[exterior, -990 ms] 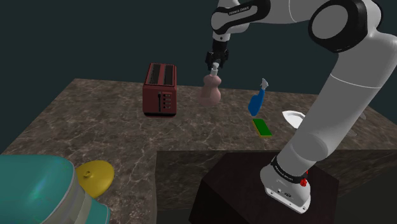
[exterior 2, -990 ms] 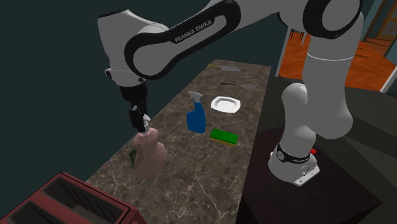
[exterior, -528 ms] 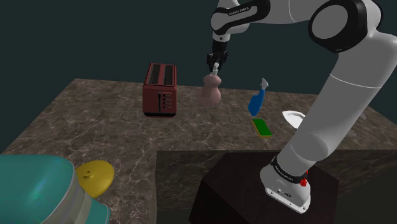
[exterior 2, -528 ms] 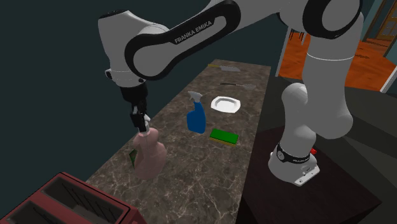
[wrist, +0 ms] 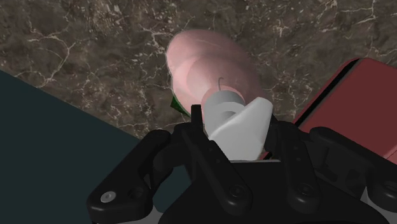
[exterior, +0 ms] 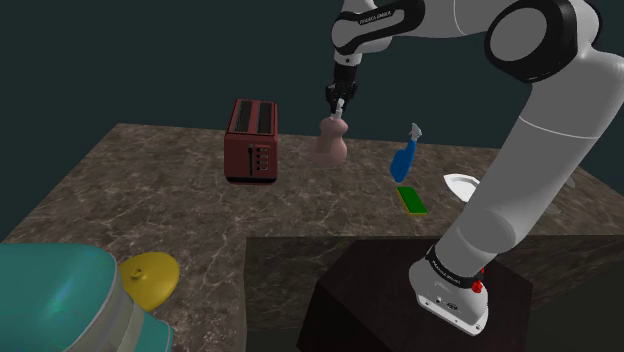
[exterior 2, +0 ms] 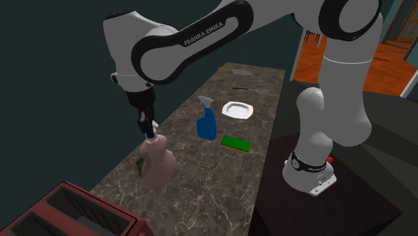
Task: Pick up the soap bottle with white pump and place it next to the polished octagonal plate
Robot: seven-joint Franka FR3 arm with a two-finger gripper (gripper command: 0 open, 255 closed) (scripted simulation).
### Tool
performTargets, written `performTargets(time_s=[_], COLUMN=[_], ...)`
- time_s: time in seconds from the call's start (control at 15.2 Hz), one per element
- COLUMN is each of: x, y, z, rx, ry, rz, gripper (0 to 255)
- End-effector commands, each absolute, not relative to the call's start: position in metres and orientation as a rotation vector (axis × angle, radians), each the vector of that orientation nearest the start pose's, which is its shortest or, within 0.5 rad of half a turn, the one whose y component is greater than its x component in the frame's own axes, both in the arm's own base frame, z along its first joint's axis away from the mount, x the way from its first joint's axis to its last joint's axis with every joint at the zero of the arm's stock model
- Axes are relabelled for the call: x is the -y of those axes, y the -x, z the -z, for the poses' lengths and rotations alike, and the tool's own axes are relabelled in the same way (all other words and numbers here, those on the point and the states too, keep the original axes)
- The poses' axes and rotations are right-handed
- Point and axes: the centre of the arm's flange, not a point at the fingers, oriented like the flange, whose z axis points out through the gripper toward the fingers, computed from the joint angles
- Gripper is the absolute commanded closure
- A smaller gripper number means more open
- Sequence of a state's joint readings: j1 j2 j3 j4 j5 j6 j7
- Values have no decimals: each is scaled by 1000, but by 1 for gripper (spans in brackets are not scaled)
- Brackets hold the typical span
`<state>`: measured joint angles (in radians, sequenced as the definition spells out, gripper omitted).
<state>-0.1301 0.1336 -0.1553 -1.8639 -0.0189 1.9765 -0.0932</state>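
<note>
The black gripper [wrist: 236, 137] is closed on the white pump [wrist: 238, 124] of the soap bottle [wrist: 210, 63], its fingers clasping the pump head from both sides. In the shoulder view the gripper [exterior: 338, 102] points straight down over the bottle [exterior: 331, 143], whose rounded pink body stands upright at the far side of the dark marbled counter [exterior: 150, 190]. Whether its base touches the stone or hangs just above it cannot be told. A small green object lies on the counter behind the bottle; nothing on it can be read.

Just beside the bottle, toward the shoulder view's left, stands a dark red toaster [exterior: 250, 140]. Toward that view's right, apart from the bottle, is a blue spray bottle [exterior: 405, 158], with a green sponge [exterior: 411, 199] lying near it. Beyond those lies the white octagonal plate [exterior 2: 236, 109], well apart from the soap bottle.

The arm's white forearm carries the words "FRANKA EMIKA" [exterior 2: 207, 32] in white on a black band. A yellow object [exterior: 150, 278] and a teal one [exterior: 50, 300] sit at the shoulder view's lower left.
</note>
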Motion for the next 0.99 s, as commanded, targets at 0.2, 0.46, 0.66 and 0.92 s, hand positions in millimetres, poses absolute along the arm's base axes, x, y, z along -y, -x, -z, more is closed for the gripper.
performTargets(time_s=[0.2, 0.46, 0.66, 0.92], x=[165, 165, 165, 165], y=[-570, -570, -570, -570], z=[-459, -480, -496, -517], rx=[-291, -291, -291, -291], ry=[3162, 3162, 3162, 3162], rz=[-42, -42, -42, -42], gripper=[255, 255, 255, 255])
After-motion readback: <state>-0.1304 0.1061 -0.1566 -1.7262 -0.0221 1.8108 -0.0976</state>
